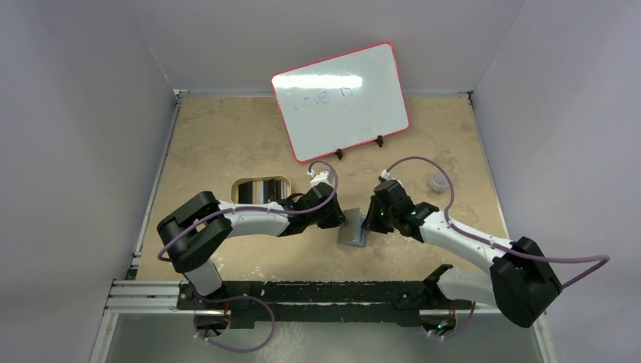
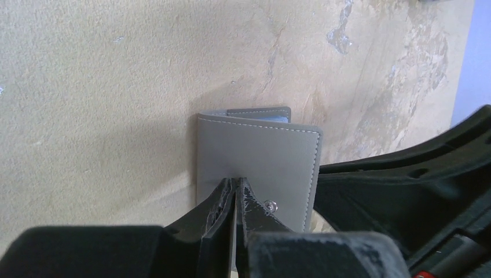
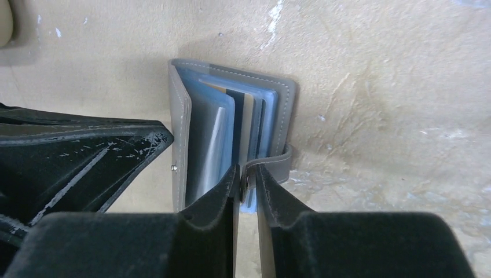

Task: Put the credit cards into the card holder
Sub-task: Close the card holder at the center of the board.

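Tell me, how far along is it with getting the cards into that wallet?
Looks nearly done: cards sit in the blue pockets of the card holder, and no loose card shows on the table. In hand: the left hand presses on the grey cover; the right hand straddles the closing tab. Left: probably snapping it shut.

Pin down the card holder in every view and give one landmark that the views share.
Top external: card holder at mid-frame.
Left wrist: card holder at centre, grey outer cover toward the camera.
Right wrist: card holder centre-left, blue pockets showing.
Shared landmark: the tan table beneath it.
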Robot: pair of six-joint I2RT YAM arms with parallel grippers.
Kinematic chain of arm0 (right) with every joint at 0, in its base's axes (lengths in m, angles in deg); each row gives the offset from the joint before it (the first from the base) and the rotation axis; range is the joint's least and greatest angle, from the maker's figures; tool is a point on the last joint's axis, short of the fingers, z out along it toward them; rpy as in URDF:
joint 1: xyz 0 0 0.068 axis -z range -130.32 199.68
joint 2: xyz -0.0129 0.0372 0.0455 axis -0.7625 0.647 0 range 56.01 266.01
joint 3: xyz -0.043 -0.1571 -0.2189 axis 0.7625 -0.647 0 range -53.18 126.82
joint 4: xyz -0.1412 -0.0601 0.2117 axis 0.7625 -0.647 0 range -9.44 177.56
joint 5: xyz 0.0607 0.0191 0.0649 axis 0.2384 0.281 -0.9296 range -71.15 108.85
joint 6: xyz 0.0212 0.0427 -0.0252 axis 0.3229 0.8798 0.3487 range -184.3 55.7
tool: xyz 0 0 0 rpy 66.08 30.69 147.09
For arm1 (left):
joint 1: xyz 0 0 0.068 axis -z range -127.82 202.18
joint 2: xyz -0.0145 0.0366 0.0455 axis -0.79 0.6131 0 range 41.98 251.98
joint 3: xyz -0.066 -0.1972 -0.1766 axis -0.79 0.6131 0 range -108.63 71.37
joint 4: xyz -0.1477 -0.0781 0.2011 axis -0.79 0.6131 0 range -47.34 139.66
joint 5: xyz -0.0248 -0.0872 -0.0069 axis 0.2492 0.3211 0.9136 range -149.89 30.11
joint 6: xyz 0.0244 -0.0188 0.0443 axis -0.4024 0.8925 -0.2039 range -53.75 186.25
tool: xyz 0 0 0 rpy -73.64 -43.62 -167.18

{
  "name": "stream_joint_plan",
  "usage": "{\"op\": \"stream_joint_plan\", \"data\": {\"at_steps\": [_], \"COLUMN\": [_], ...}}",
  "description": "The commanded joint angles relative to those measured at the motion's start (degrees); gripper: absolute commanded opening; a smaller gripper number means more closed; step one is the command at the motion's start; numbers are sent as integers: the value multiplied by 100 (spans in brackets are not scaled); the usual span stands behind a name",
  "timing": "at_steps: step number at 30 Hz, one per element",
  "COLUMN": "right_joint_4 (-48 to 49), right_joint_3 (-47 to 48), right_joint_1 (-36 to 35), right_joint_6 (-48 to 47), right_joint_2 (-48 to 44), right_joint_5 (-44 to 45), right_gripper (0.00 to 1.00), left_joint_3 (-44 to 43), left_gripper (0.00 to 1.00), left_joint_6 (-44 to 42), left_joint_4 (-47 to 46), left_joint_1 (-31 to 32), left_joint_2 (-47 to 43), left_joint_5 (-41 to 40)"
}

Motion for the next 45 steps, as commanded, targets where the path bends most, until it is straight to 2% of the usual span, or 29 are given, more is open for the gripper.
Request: {"op": "stream_joint_plan", "data": {"at_steps": [1, 6, 17, 20, 24, 28, 37, 42, 45], "right_joint_4": [-549, -568, -655, -700, -814, -1169, -1207, -946, -762], "right_joint_3": [321, 321, 381, 427, 557, 701, 563, 268, 62], "right_joint_1": [-8, -3, -3, -3, -3, 5, 74, 97, 102], "right_joint_6": [65, 74, 69, 89, 85, 114, 347, 486, 581], "right_joint_2": [-359, -490, -507, -510, -612, -718, -621, -682, -759], "right_joint_5": [470, 463, 505, 505, 428, 820, 835, 454, 133], "right_gripper": [16, 8, 5, 7, 19, 26, 19, 19, 19], "left_joint_3": [-277, -573, -804, -795, -740, -618, -393, -513, -624], "left_gripper": [4, 5, 5, 5, 5, 5, 4, 5, 9], "left_joint_6": [-177, -208, -219, -220, -165, -71, 116, 209, 286], "left_joint_4": [141, 229, 232, 274, 278, 298, 160, 148, 430], "left_joint_1": [49, 119, 312, 339, 349, 362, 397, 397, 401], "left_joint_2": [-31, 70, 546, 592, 574, 473, 486, 226, -40], "left_joint_5": [-142, -19, -33, -180, -313, -506, -736, -675, -708]}}
